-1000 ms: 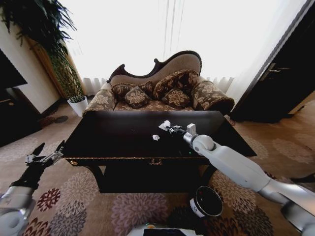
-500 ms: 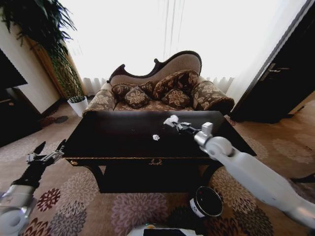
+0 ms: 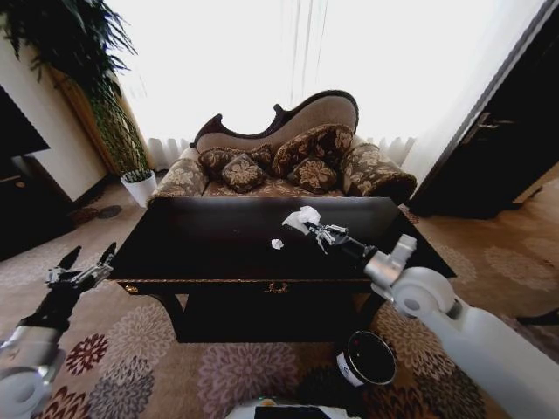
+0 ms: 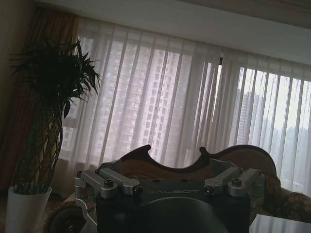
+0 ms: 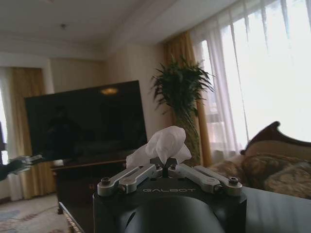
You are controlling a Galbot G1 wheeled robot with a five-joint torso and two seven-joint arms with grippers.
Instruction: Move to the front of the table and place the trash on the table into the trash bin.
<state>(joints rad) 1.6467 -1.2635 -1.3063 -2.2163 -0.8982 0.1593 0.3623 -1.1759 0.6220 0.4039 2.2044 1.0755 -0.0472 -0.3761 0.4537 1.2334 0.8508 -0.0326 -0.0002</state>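
- The right gripper holds a crumpled white paper ball pinched between closed jaws, lifted above the large dark glossy wooden table; a second ago the paper sat lower, at the tabletop.
- In the right wrist view the paper wad bulges out past the closed fingertips, so the grip looks secure.
- One small white scrap remains on the tabletop, just beside the raised gripper.
- The small round black bin stands on the patterned carpet by the table's front right corner, below the right arm; the carry to it has begun.
- The left gripper hangs idle beside the table's left end, its jaws spread wide and empty, unchanged over the past second.
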